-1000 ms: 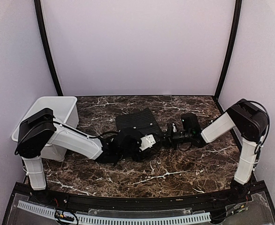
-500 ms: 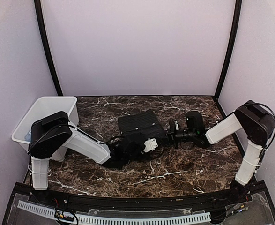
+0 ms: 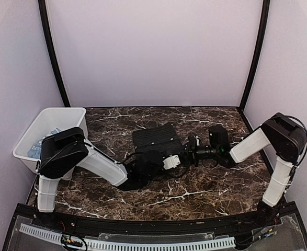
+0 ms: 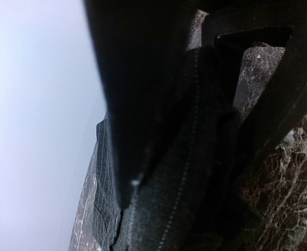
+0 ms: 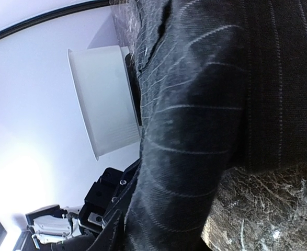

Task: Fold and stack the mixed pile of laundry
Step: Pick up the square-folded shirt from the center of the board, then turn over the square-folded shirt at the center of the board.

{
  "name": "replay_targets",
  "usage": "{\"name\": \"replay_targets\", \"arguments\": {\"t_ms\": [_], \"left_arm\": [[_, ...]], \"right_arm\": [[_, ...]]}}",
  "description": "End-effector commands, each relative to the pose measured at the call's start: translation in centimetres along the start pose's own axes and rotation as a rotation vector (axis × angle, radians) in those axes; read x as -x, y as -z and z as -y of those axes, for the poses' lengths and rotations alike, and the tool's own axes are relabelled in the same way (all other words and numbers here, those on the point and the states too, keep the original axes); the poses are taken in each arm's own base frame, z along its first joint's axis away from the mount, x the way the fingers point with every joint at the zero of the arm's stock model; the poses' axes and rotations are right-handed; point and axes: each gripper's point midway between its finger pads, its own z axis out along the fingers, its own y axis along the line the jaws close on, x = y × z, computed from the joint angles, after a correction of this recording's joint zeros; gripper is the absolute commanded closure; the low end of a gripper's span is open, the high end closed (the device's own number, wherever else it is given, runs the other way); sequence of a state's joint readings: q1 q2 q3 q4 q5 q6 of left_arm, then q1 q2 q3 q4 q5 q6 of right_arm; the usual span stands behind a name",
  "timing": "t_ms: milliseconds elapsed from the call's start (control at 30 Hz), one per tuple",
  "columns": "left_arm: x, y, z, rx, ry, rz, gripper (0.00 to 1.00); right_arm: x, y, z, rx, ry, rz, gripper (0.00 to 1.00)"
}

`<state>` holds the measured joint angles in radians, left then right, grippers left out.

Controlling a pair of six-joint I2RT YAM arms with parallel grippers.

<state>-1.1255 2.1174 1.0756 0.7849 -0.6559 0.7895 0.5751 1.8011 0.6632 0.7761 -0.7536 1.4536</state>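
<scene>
The black pinstriped shirt [image 3: 156, 137] lies folded into a small rectangle mid-table. My left gripper [image 3: 173, 155] reaches its near right corner. In the left wrist view the left gripper [image 4: 184, 178] is shut on a stitched edge of the shirt [image 4: 169, 209]. My right gripper [image 3: 186, 151] points left at the same corner. The right wrist view is filled by the shirt's cloth [image 5: 205, 104], which hides the jaws, so their state is unclear. A bit of light blue T-shirt [image 3: 36, 150] shows inside the bin.
The white plastic bin [image 3: 64, 112] stands at the table's left edge, behind my left arm, and shows in the right wrist view as well [image 5: 109, 99]. Brown marble table [image 3: 195, 188] surrounds the shirt. Black frame posts rise at both back corners.
My left arm has slid right along the shirt's near edge and its jaws have closed on the cloth. The right arm drew back slightly to the right, and the shirt shifted a little with it.
</scene>
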Motion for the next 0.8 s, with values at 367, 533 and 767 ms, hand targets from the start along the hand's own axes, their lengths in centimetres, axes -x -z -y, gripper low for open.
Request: {"name": "replay_targets", "arguments": {"t_ms": [367,533,767], "left_arm": [[6.1,5.9,-3.3,-0.482,0.270,-0.180,1.00],[10.8,8.2,-5.1,-0.649,0.467,-0.195,1.00],[17.0,12.4,-7.4,-0.899,0.703,-0.173,1.00]], "right_arm": [[5.2,11.1,-3.5,-0.237,0.345,0.269,0.02],[7.2,16.2,-4.7,-0.298,0.398,0.411,0.01],[8.4,20.7,-4.8,-0.346,0.414,0.519,0.02]]}}
